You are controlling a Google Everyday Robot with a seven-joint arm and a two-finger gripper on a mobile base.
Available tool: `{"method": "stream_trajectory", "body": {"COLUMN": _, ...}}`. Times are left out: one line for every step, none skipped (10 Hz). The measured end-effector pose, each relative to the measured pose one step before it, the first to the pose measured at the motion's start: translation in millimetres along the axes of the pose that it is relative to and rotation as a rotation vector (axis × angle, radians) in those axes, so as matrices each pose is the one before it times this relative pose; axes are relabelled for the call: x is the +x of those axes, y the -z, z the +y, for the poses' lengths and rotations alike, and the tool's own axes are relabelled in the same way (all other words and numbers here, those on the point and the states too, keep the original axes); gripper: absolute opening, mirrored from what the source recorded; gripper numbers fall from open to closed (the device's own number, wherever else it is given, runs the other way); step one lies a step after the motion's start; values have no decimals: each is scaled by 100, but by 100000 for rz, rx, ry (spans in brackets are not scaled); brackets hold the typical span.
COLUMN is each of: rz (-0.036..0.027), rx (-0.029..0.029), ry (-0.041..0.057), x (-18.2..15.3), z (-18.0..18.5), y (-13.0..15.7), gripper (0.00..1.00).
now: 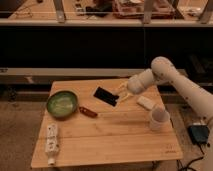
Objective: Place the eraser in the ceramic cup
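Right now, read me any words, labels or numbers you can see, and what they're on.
None can be read.
The eraser, held in the tool above the table, shows no lettering; neither does the ceramic cup.
Any marks on the white strip cannot be made out.

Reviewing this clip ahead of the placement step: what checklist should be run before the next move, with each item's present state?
1. Grip: the eraser sits clamped in the end effector, lifted above the table: ok.
2. Position: eraser over the ceramic cup: not ok; it hangs between the green bowl and the cup.
3. Target: ceramic cup upright, mouth open: ok.
4. Way to the cup free: cannot tell; a whitish block lies just beside it.
5. Eraser's tilt suits the cup mouth: cannot tell.
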Motion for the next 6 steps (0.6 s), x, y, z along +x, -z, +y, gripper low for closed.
{"method": "stream_trajectory", "body": {"rz": -1852, "rx": 2503, "ry": -3282, "x": 1291, "z": 98, "y": 1560, "gripper": 0}}
{"method": "stream_trajectory", "body": {"rz": -1474, "rx": 1475, "ry": -1914, "x": 791, "z": 199, "y": 1048, "gripper": 0}}
{"method": "stream_trajectory", "body": {"rz": -308, "rx": 263, "ry": -285, "x": 138, "z": 44, "y": 205, "gripper": 0}}
{"method": "stream_trajectory", "body": {"rz": -4984, "rx": 4306, "ry": -5538, "x": 2655, "z": 1361, "y": 3593, "gripper": 0}}
{"method": "stream_trajectory", "body": {"rz": -775, "rx": 3115, "ry": -2709, "x": 1407, "z": 772, "y": 2392, "gripper": 0}}
{"method": "stream_trajectory", "body": {"rz": 11, "rx": 1549, "ry": -1110, "x": 571, "z": 277, "y": 1156, "gripper": 0}}
